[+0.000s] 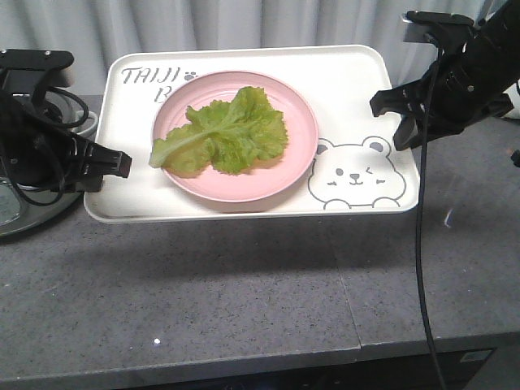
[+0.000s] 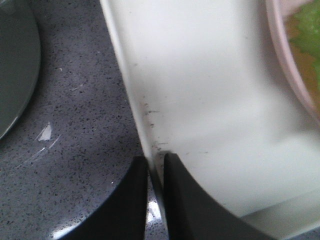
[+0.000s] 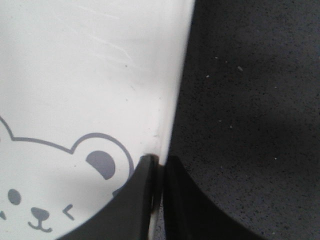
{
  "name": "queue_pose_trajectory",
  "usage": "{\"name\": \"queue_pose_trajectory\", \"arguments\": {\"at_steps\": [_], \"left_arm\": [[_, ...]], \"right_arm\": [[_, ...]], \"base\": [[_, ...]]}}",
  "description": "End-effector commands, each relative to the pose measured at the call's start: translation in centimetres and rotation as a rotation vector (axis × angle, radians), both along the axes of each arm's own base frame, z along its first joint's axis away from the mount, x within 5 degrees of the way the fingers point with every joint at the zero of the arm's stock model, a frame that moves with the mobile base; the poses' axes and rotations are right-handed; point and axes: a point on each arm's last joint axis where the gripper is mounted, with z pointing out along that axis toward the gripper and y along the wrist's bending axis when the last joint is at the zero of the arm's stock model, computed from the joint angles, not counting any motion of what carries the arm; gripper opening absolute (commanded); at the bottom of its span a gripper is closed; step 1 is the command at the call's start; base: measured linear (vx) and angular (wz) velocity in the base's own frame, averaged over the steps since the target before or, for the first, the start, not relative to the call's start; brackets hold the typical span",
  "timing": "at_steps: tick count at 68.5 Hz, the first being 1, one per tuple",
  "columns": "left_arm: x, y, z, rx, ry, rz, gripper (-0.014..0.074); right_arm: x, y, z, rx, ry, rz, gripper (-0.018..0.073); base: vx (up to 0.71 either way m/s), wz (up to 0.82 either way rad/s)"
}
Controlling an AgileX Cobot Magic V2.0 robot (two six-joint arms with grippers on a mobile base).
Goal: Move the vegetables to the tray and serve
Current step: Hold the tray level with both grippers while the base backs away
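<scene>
Our left gripper pinches the left rim of the tray, jaws nearly together on it; our right gripper clamps the right rim beside the winking bear. We see lettering at the far-left corner. Vegetables lie on a pink plate on the tray.

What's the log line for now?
left gripper: shut on tray | right gripper: shut on tray | vegetables: on pink plate | tray: above counter
</scene>
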Motion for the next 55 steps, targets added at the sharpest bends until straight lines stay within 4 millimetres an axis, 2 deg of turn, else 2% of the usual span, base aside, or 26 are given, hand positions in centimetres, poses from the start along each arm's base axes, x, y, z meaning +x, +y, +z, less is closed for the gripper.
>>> {"name": "queue_pose_trajectory", "arguments": {"at_steps": [1, 55], "left_arm": [[-0.46, -0.8, 2.48, -0.089, -0.128, -0.032, -0.0006], [-0.46, -0.8, 2.48, -0.089, -0.128, -0.032, -0.0006]], "right_arm": [[-1.64, 0.71, 2.86, 0.06, -0.067, 0.047, -0.0006], [-1.64, 0.71, 2.86, 0.06, -0.067, 0.047, -0.0006]], "base": [[-0.01, -0.15], [0.0, -0.24]]}}
